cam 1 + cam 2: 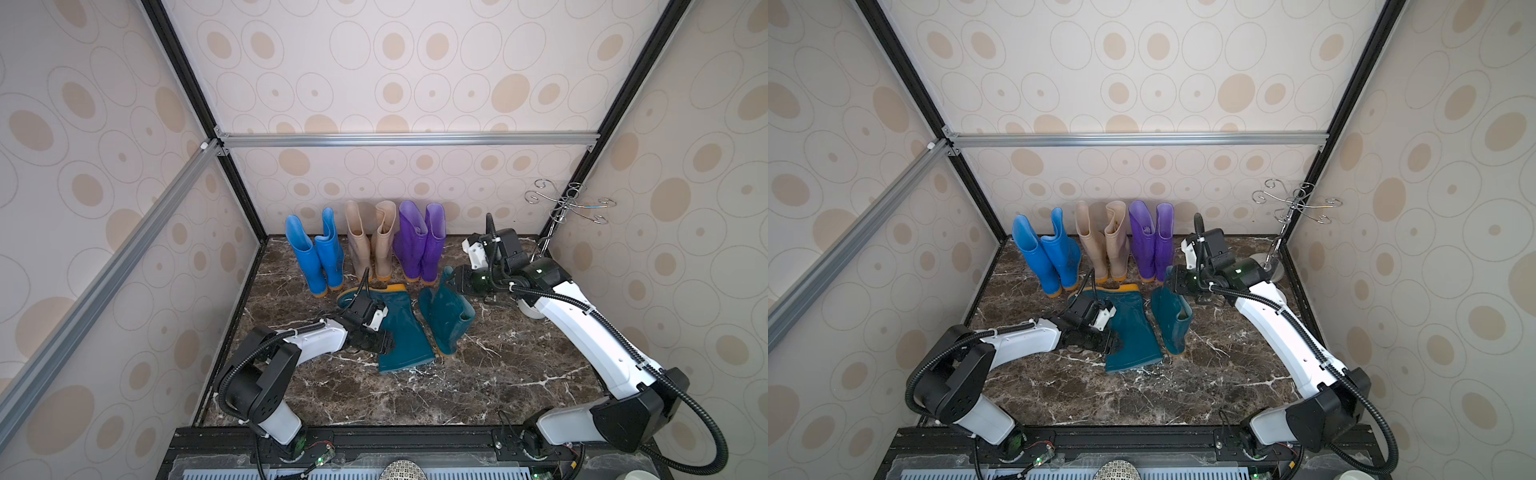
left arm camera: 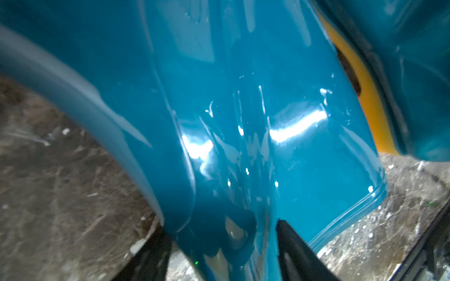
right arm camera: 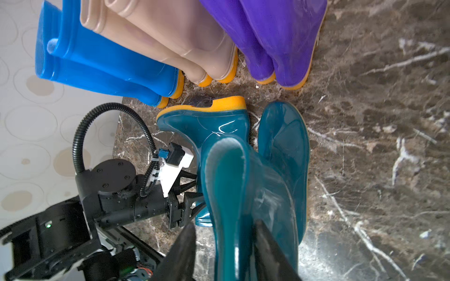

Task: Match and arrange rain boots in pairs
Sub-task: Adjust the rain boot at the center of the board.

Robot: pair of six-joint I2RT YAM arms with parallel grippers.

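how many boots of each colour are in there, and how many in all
blue boots: 2
beige boots: 2
purple boots: 2
teal boots: 2
total: 8

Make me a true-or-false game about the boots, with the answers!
1. The blue boots stand at the back wall. True.
2. Both teal boots lie flat. False: the lying teal boot is on its side, but the standing teal boot is on its sole.
3. The purple boots are in the middle of the back row. False: the beige boots are.
4. The right gripper is at the standing teal boot's top. True.
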